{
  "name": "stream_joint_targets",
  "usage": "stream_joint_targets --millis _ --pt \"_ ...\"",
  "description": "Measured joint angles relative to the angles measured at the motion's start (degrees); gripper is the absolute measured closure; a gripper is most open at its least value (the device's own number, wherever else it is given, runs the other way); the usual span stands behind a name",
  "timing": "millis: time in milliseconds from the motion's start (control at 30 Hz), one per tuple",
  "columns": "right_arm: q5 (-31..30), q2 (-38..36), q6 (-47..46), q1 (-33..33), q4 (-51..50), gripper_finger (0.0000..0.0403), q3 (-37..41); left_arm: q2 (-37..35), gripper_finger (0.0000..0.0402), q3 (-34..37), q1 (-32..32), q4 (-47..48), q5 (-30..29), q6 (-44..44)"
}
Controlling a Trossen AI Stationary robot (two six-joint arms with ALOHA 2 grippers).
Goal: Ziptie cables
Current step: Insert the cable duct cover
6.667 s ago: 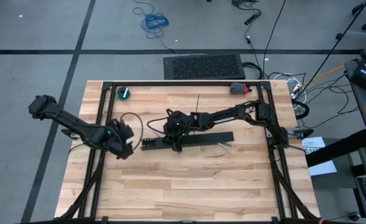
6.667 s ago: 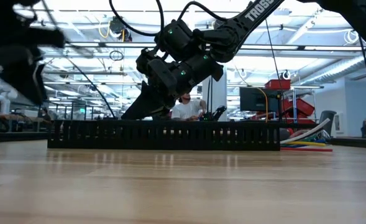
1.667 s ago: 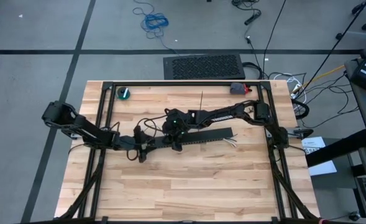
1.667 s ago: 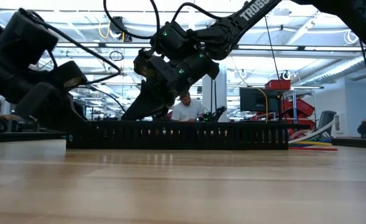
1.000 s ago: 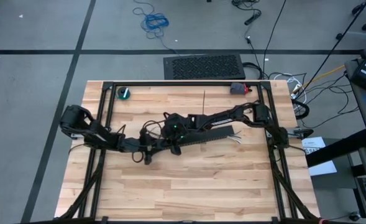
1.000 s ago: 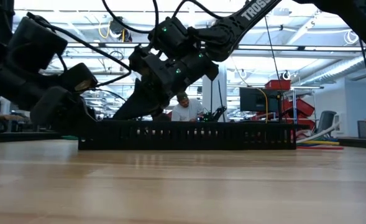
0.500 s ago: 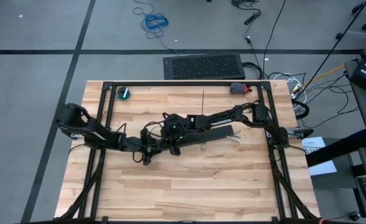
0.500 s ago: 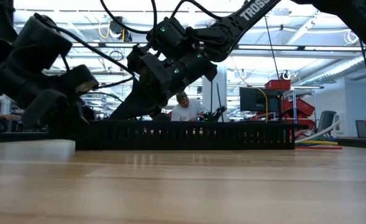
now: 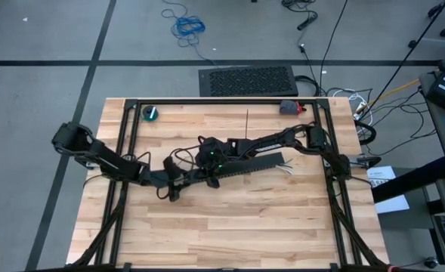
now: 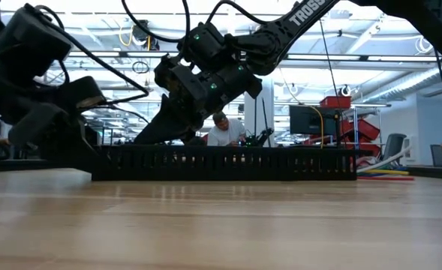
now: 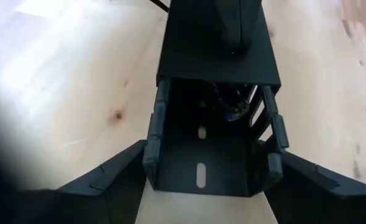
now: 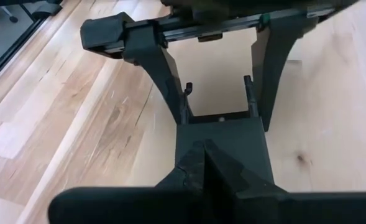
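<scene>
We see the left end effector (image 11: 210, 171) spread wide astride the slotted duct's (image 9: 241, 168) open end on the counter (image 9: 230, 227); the right end effector (image 12: 205, 165) presses fully closed on the duct's cover; the cables (image 9: 288, 171) protrude from its far end.

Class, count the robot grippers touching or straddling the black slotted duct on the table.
2. The left gripper straddles the black slotted duct at its open left end, fingers outside its walls. The right gripper, shut, presses on the duct's top just behind that end.
</scene>
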State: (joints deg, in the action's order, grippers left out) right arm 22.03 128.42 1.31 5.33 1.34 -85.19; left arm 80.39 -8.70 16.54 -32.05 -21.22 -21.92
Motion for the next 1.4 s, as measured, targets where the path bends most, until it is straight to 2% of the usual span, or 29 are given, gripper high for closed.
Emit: stream_joint_targets --millis 133,433,733,967,1200,1300,1400 --pt "0.3 0.0 0.0 0.1 0.0 0.0403 0.0 2.4 0.0131 2.0 1.0 -6.3 -2.9 -0.7" --pt "0.5 0.4 -0.9 -0.1 2.2 0.0403 0.2 10.2 0.0156 2.6 1.1 -16.6 -4.1 0.0" --pt "-0.2 0.0 -0.3 -0.5 6.9 0.0403 0.3 12.8 0.0158 1.9 1.1 -18.9 -4.4 -0.3" --pt "-1.1 -8.1 2.6 -1.5 0.2 0.0402 0.3 12.9 0.0159 1.6 1.0 -19.1 -3.9 -0.6" --pt "-9.6 -11.0 6.6 -2.0 -16.5 0.0403 0.3 12.9 0.0159 1.7 1.0 -18.8 -3.9 -0.5" --pt "-10.3 -8.2 7.3 -1.6 -16.6 0.0403 0.2 12.9 0.0159 1.7 1.0 -18.8 -3.9 -0.2" --pt "-7.4 -4.9 7.2 -1.2 -9.6 0.0403 -0.1 12.9 0.0159 1.8 1.1 -19.1 -3.9 -0.1"
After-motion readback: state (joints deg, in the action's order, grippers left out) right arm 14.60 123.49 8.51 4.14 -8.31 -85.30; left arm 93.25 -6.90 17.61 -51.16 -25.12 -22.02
